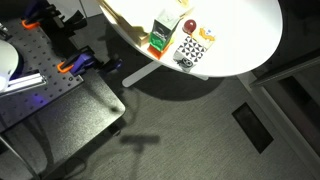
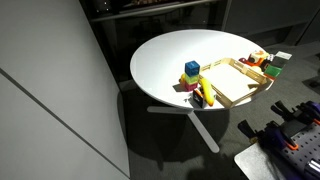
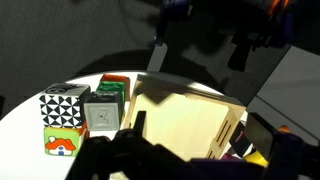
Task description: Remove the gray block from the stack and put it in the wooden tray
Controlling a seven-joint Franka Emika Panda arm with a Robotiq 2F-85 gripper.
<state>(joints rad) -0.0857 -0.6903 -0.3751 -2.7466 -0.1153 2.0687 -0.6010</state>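
Observation:
The stack stands on the white round table (image 1: 250,30) next to the wooden tray (image 2: 236,82). The gray block (image 1: 164,19) sits on top of the green cube (image 1: 159,39), with an orange piece (image 1: 151,47) at the bottom. In the wrist view the gray block (image 3: 100,117) shows next to the green cube (image 3: 109,92), left of the wooden tray (image 3: 185,120). My gripper (image 3: 197,127) shows only in the wrist view. Its dark fingers are spread wide over the tray, open and empty, to the right of the stack.
A black-and-white patterned block (image 3: 62,106) with yellow bits lies beside the stack, also in an exterior view (image 1: 190,53). Several colored blocks (image 2: 265,62) lie past the tray's far side. The table edge (image 2: 150,95) is close to the stack.

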